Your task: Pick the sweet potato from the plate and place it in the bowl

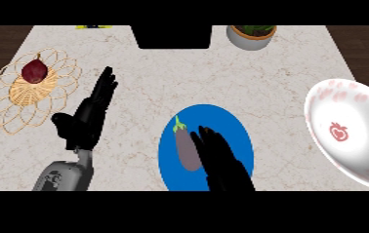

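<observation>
Sweet potato (188, 149): logged as such per the task, though what is seen is a long, dull purple vegetable with a green stem cap, closer to an aubergine in look. It is found lying lengthwise on the left half of the blue plate (234, 125), stem end toward the plate's far rim. Right hand (222, 161) is noted over the same plate, just beside the vegetable on its right flank, the black fingers (209, 138) extended and only slightly spread; nothing is held, and contact with the vegetable cannot be confirmed. Step in hand is judged to be the approach to the pick, with no grasp made. For the next move, a small shift toward the vegetable and a closing of the fingers round its middle would be called for, then a lift and a carry to the right of the plate, where the white bowl (338, 125) with a red emblem stands well apart, tilted toward the view. Left hand (86, 115) is seen to the left of the plate, open, fingers straight and pointing away, held above the desk (180, 76). Farther left of the plate, a woven wire trivet (54, 100) carrying a dark red item is recorded.
</observation>
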Tool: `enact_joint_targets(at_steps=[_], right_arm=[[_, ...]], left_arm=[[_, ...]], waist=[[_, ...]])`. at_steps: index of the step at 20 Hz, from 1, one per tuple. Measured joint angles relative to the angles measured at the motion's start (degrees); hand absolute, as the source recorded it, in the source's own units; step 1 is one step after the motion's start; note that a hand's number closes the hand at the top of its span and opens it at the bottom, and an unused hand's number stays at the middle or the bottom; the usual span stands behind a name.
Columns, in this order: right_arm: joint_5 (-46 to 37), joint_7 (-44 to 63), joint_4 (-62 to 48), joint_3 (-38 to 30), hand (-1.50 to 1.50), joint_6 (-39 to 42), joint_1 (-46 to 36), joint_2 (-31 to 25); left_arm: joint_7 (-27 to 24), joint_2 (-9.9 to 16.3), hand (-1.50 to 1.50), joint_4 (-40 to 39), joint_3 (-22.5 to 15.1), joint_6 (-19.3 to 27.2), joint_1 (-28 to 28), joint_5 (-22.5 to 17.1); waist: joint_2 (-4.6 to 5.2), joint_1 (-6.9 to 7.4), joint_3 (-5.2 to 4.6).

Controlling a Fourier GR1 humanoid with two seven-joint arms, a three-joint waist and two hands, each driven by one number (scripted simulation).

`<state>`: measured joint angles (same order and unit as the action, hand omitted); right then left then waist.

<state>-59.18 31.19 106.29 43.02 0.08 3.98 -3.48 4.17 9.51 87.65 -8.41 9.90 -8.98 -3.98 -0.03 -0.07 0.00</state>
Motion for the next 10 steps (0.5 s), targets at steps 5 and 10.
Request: enact_joint_targets(at_steps=[5, 10], right_arm=[[1.98, -4.46, -5.41, -2.44, -1.5, -4.07, 0.26, 0.88], [3.12, -7.23, -6.93, -4.26, -1.5, -5.24, 1.07, 0.22]], left_arm=[[-0.78, -1.37, 0.0, -0.09, 0.18, -0.51, 1.0, 1.73], [1.29, -2.54, 0.0, 1.37, 0.77, -1.03, 0.64, 3.05]], waist=[[0.02, 0.03, 0.0], [0.01, 0.03, 0.0]])
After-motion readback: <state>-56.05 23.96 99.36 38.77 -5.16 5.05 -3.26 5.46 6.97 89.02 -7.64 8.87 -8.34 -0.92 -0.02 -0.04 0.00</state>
